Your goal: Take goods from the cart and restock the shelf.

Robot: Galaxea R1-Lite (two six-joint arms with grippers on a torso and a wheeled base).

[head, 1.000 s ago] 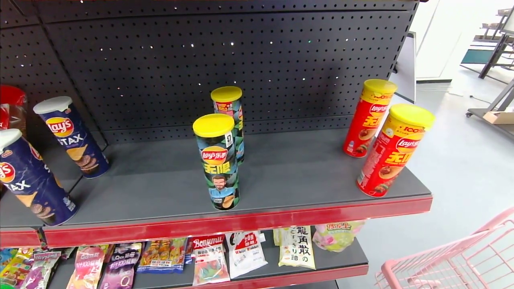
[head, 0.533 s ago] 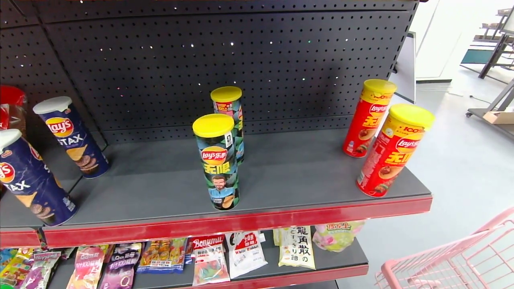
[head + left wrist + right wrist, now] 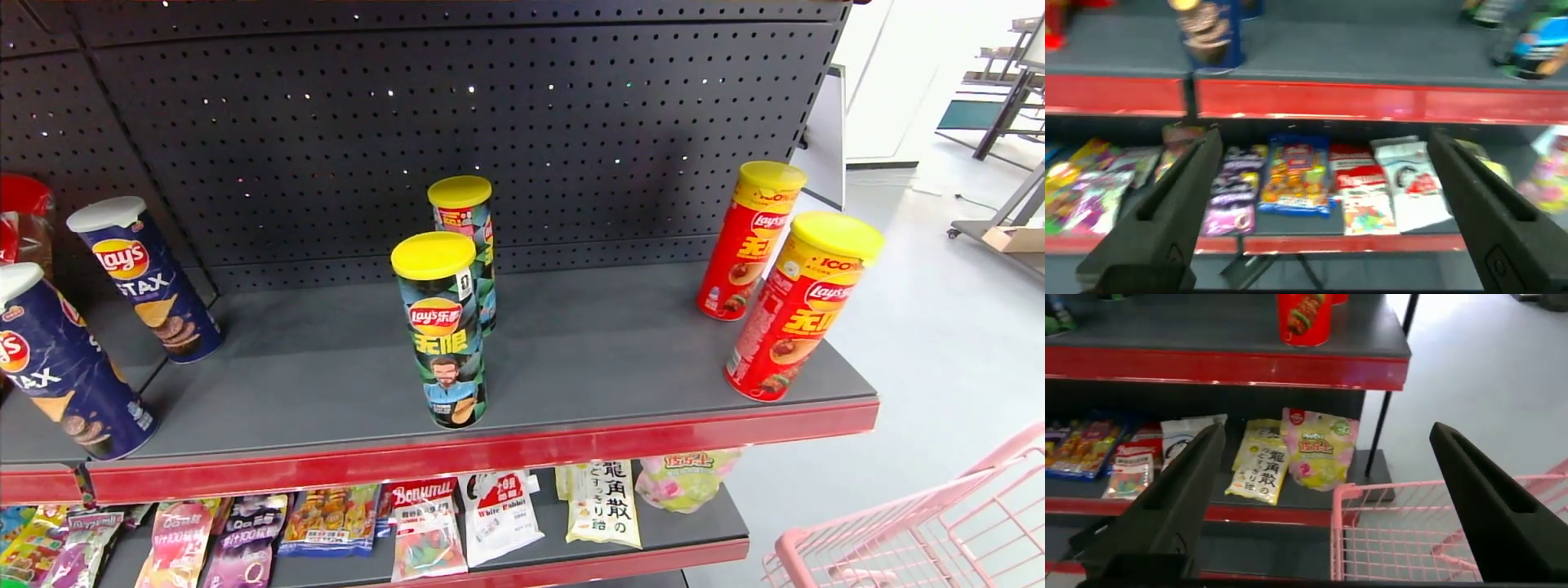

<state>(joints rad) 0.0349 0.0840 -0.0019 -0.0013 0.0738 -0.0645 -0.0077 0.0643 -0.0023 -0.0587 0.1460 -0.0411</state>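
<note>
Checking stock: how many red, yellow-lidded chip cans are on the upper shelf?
2: front red can at the right front corner of the shelf; rear red can right behind it.

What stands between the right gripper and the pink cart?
Nothing visible does: in the right wrist view the open right gripper looks onto the rim of the pink cart, with only open air between them.
</note>
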